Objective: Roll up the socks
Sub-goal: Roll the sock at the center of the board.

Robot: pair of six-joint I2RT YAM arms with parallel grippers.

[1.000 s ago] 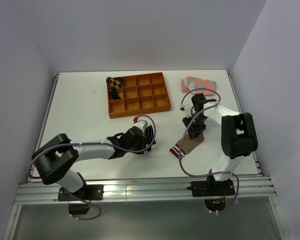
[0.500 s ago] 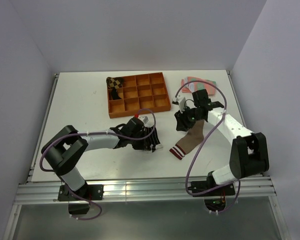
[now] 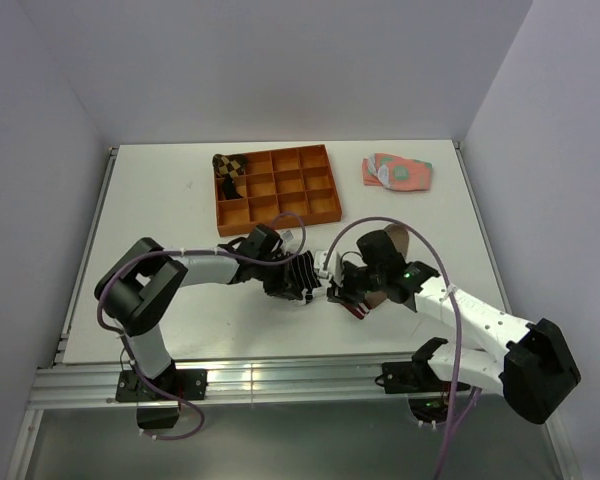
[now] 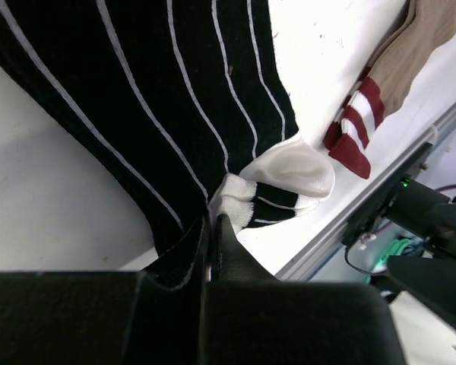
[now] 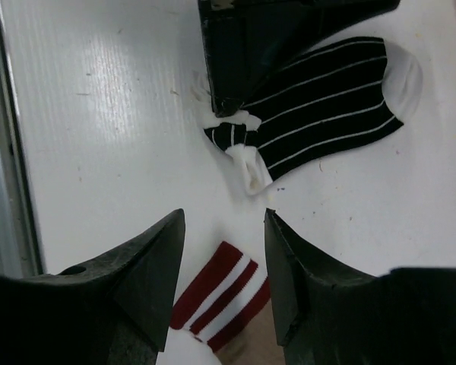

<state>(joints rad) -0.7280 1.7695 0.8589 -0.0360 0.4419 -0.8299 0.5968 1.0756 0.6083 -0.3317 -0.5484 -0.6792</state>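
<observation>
The short black sock with thin white stripes lies near the table's front. My left gripper is shut on its edge beside the white toe, which the left wrist view shows closely: the gripper pinches the black sock. The tan-brown sock lies just to the right, its maroon-and-white cuff toward the front edge. My right gripper is open above that cuff. In the right wrist view the gripper frames the cuff, with the black sock beyond.
An orange compartment tray stands at the back centre, with a brown checkered rolled sock in its far-left cell. Flat pink-and-green socks lie at the back right. The metal front rail runs well in front of both grippers.
My right arm has swung left and toward the front, from the tan sock's far end to above its cuff. My left gripper has shifted slightly right with the black sock.
</observation>
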